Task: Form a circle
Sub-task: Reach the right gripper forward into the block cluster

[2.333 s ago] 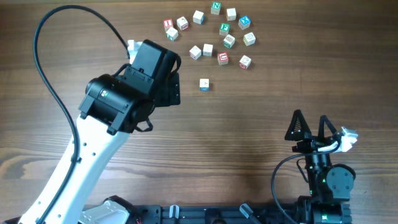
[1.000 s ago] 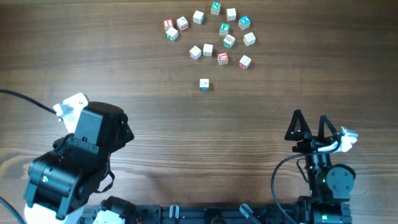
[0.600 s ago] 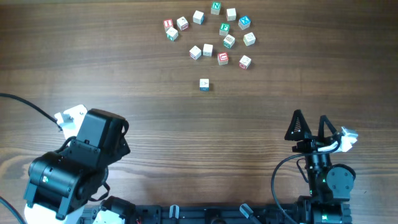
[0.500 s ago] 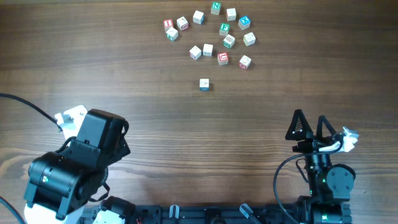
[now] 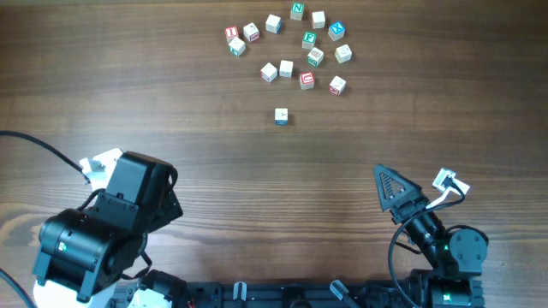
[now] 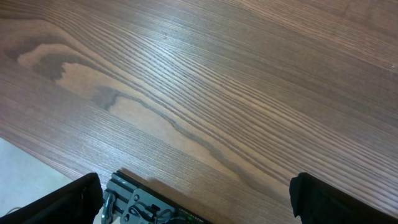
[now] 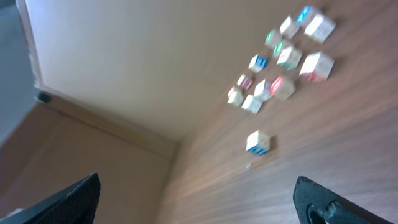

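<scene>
Alphabet cubes (image 5: 291,47) lie in a loose cluster at the worktop's (image 5: 257,188) far edge, one stray cube (image 5: 281,115) nearer; both tools, left tool (image 5: 137,184) and right tool (image 5: 402,192), stand released and empty; a careless reach could scatter neighbours.

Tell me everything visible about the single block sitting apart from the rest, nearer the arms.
The lone block is a small pale wooden cube with blue on its near side and a faint mark on top, too small to read. It sits flat on the wooden table, clearly apart from the loose cluster of blocks beyond it, touching none of them. Neither end effector is near it. The blurred right wrist view also shows it, standing alone with a blue-marked face.
</scene>
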Tool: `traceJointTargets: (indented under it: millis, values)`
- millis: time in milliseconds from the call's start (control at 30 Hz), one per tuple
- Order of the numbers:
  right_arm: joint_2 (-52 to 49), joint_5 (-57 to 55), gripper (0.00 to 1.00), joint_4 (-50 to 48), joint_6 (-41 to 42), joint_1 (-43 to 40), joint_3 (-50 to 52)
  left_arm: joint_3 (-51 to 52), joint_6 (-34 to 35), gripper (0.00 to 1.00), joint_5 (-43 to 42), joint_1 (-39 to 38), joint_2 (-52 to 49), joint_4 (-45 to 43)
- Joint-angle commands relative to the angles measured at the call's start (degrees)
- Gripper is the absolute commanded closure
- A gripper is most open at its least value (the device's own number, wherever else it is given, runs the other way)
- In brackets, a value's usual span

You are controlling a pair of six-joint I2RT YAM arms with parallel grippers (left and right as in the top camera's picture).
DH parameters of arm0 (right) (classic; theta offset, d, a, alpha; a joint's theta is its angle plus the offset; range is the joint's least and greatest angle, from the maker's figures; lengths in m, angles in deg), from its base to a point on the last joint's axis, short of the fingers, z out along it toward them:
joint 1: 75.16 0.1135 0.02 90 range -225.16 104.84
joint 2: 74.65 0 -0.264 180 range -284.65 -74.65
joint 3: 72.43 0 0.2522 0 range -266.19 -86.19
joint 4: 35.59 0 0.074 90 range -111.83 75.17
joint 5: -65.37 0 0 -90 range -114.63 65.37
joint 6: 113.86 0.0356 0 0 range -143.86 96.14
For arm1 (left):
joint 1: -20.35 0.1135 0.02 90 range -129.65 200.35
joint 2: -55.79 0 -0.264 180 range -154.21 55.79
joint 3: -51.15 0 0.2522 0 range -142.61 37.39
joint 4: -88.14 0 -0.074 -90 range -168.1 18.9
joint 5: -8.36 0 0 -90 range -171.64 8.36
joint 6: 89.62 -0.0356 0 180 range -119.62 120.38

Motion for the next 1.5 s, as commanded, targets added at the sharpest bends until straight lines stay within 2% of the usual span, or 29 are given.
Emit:
traceJointTargets:
  millis: [0,267,433,667,933,1200,1333,1467]
  values:
    - [-0.35,6.54,0.0,-2.34,-1.6,0.24,0.02,0.28,0.94,0.0,-0.42,0.39,0.13,0.0]
    - [-2.25,4.81,0.01,2.4,-5.42,0.24,-2.89,0.28,0.94,0.0,-0.42,0.39,0.13,0.0]
    - [-12.07,-2.78,0.01,18.86,-18.29,0.24,-14.03,0.28,0.94,0.0,-0.42,0.39,0.13,0.0]
    - [-31.08,-6.29,0.01,25.99,-26.21,0.26,-26.01,0.28,0.94,0.0,-0.42,0.39,0.13,0.0]
    - [-57.4,-8.92,0.0,32.09,-36.33,1.7,-45.46,0.28,0.94,0.0,-0.42,0.39,0.13,0.0]
    - [-82.47,-22.53,0.0,32.79,-41.11,15.21,-68.61,0.28,0.94,0.0,-0.42,0.39,0.13,0.0]
    - [-96.08,-27.19,0.0,30.6,-42.27,17.46,-79.73,0.28,0.94,0.0,-0.42,0.39,0.13,0.0]
    - [-109.98,-27.34,0.01,30.18,-42.25,17.73,-91.8,0.28,0.94,0.0,-0.42,0.39,0.13,0.0]
